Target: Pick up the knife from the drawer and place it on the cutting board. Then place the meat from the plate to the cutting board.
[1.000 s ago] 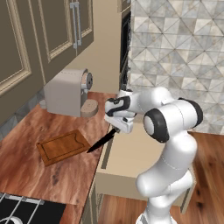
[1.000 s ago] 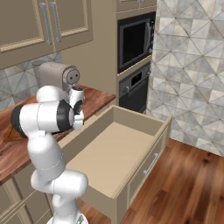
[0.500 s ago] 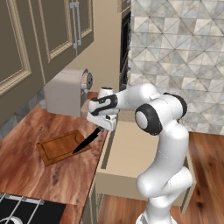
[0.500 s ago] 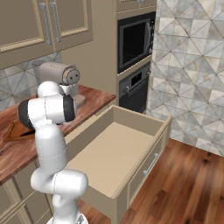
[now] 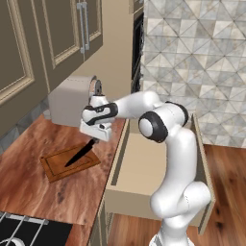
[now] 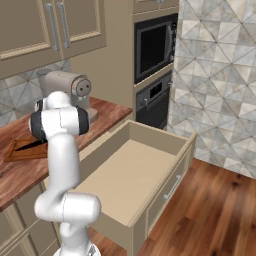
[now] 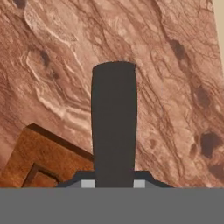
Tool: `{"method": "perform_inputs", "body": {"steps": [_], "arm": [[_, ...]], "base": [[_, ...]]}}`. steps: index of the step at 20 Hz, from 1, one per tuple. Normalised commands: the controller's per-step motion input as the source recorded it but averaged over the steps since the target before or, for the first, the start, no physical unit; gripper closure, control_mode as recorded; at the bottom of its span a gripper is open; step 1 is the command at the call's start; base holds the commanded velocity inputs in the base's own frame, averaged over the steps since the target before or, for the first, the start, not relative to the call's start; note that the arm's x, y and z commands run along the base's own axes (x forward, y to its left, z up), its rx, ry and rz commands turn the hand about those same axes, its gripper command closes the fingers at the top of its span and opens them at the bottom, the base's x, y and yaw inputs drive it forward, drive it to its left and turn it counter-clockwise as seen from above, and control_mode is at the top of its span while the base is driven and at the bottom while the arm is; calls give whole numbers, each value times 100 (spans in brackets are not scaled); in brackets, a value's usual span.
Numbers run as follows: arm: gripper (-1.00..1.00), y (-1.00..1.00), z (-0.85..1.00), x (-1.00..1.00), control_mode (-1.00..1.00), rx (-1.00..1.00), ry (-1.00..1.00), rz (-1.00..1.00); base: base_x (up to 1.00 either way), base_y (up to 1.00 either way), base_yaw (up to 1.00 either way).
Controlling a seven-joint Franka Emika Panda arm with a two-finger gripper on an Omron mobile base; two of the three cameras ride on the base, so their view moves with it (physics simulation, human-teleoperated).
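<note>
While your end effector (image 5: 91, 140) grips the knife (image 5: 79, 153) by its handle over the cutting board (image 5: 70, 163), lower and release it.

a beige coffee machine (image 5: 71, 100) with a round dark dial on its front stands on the reddish wooden countertop (image 5: 29, 192) just behind the pincer, against the wall, under tan upper cabinets (image 5: 48, 38) with silver bar handles. a black stovetop (image 5: 29, 230) sits at the counter's near corner, well away from the pincer on the near side. beyond the pincer, a built-in microwave (image 6: 154, 46) sits above a dark oven (image 6: 154, 102) in a tall beige column, next to a grey triangle-tiled wall (image 6: 220, 75) and brown plank floor (image 6: 215, 215).
</note>
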Motion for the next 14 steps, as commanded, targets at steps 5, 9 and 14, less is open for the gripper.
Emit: {"method": "perform_inputs", "body": {"steps": [5,9,14], "arm": [[100,54,-4,14,-100,-8,4,0],[100,52,-6,16,-100,-9,7,0],[100,35,-15,12,-100,-8,7,0]], "base": [[0,0,0],[0,0,0],[0,0,0]]}}
